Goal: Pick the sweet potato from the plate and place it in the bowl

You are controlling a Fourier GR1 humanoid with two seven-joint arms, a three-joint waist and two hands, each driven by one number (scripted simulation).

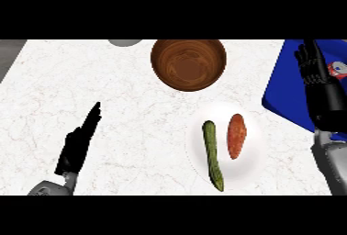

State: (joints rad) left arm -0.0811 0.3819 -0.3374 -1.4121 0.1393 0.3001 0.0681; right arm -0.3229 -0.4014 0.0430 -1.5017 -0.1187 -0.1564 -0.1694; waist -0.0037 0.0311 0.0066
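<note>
Fingers straight on both hands (80,142) (313,64) over white marble counter (122,92), blue mat (288,87).

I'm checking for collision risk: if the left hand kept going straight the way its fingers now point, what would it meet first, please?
Probably nothing soon. The left hand points up and slightly right over bare counter, passing left of the wooden bowl. A grey object at the far edge lies roughly in line, though height is unclear.

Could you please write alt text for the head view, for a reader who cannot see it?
An orange sweet potato and a green cucumber lie side by side on a white plate, below an empty wooden bowl on a marble counter. The left hand and right hand are open, holding nothing.
</note>
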